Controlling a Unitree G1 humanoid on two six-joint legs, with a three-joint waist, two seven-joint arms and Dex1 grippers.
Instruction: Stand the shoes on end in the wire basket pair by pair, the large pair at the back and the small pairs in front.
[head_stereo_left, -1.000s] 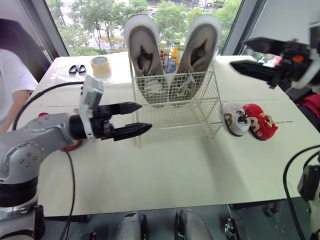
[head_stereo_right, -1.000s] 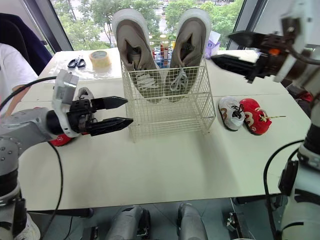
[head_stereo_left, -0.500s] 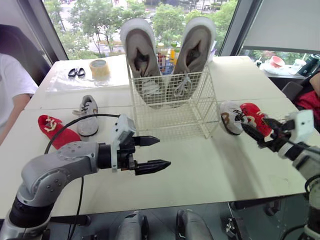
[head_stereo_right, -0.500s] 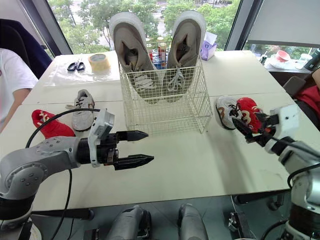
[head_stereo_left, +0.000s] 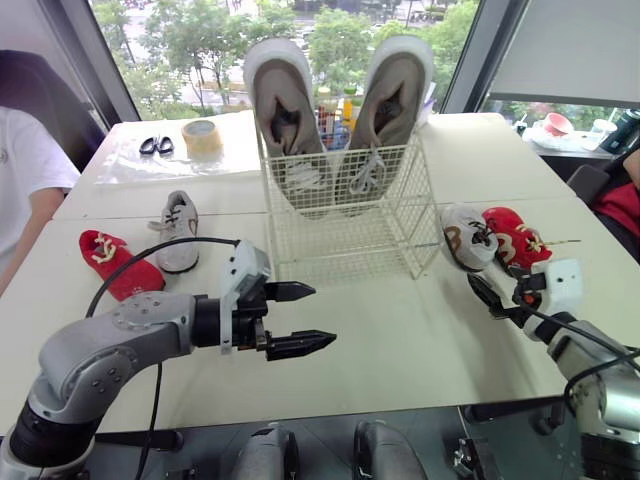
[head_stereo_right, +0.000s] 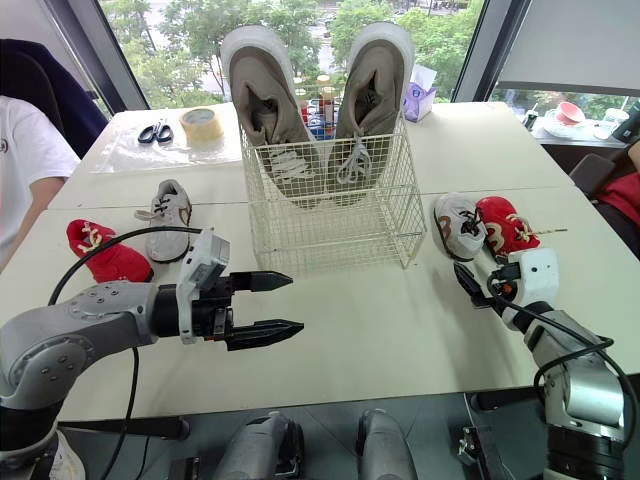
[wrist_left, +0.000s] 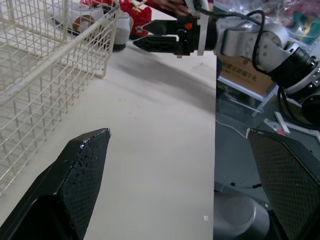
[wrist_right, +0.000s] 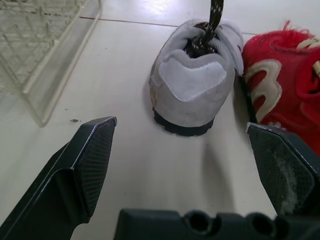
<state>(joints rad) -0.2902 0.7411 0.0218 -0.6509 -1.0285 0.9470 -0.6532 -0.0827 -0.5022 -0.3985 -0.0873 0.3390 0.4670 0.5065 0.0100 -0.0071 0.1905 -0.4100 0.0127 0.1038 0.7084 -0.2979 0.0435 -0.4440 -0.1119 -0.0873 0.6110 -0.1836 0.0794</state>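
Grey small shoe (wrist_right: 192, 95) lies on the table (wrist_right: 125, 165) just ahead of your right jaws, which are wide open. Your left jaws are wide open too, near the basket (head_stereo_left: 345, 225).

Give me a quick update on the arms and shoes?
Left gripper open, empty, before white wire basket. Right gripper open, facing small grey suede shoe beside small red shoe. Large beige pair stands in basket. Nothing between gripper and shoe.
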